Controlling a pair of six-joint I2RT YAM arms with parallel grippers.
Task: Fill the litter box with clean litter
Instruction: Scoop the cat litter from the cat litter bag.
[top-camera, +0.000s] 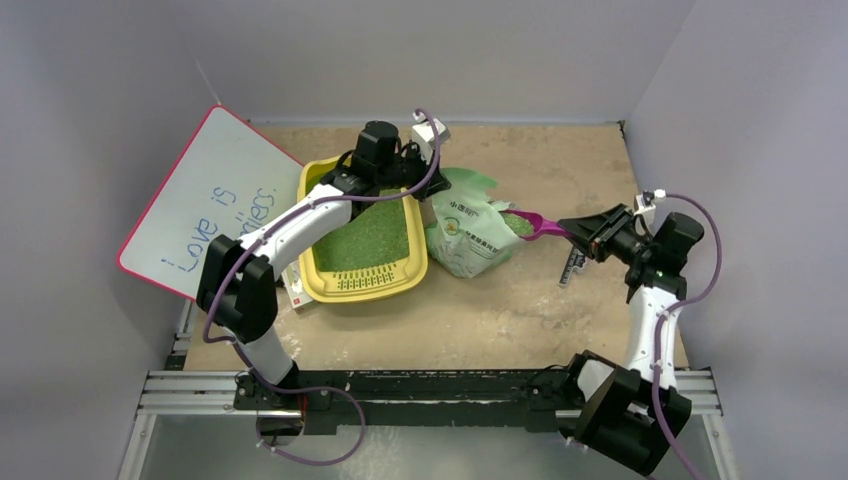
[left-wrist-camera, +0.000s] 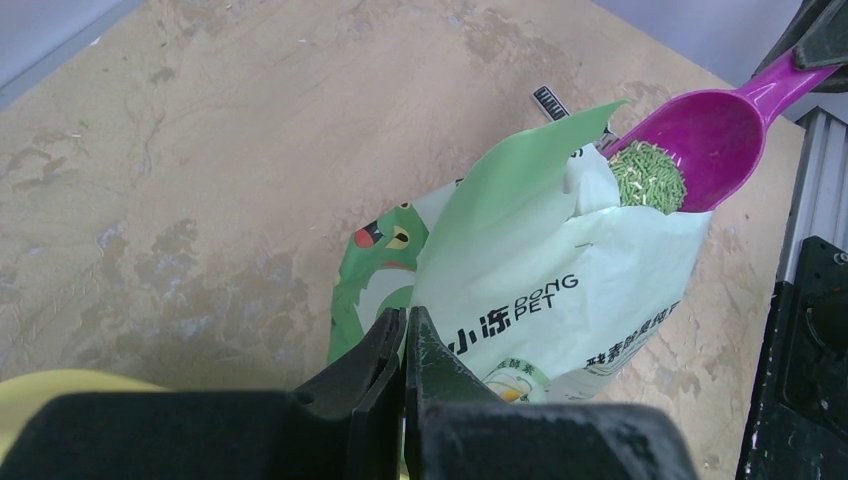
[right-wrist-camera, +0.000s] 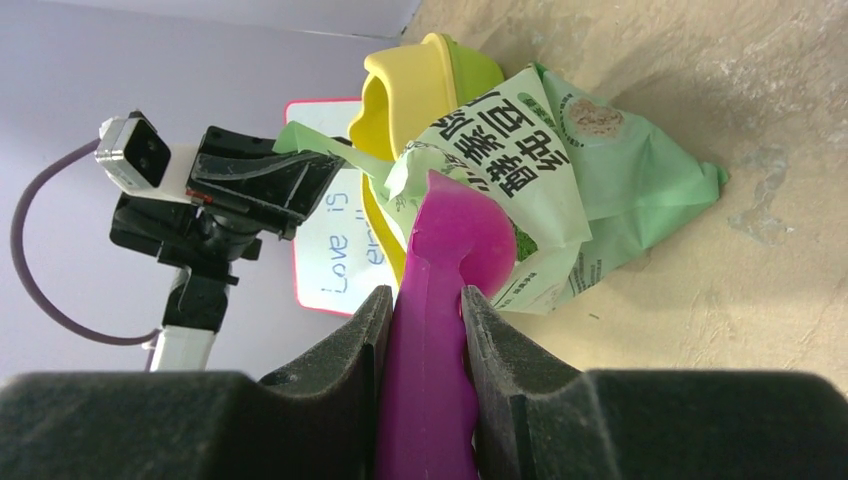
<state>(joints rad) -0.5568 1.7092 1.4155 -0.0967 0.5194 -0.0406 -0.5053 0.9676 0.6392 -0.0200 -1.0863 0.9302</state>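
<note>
1. Now the litter box (top-camera: 350, 292) lies just under the left gripper (left-wrist-camera: 404, 322) and its arm, with clean litter (top-camera: 375, 240) covering its floor.
2. The left gripper has its jaws pressed together on the upper flap of the bag (left-wrist-camera: 560, 290), which stands between both grippers.
3. The right gripper (right-wrist-camera: 425, 305) pinches the handle of the purple scoop (left-wrist-camera: 720, 130); the bowl, with some green pellets, sits at the bag's mouth.
4. A white board (top-camera: 215, 200) leans beyond the box, well apart from the right gripper.

Tabletop (top-camera: 520, 320): tan board, mottled and scuffed. Walls (top-camera: 450, 50): plain pale grey panels enclosing three sides. Lighting: even.
</note>
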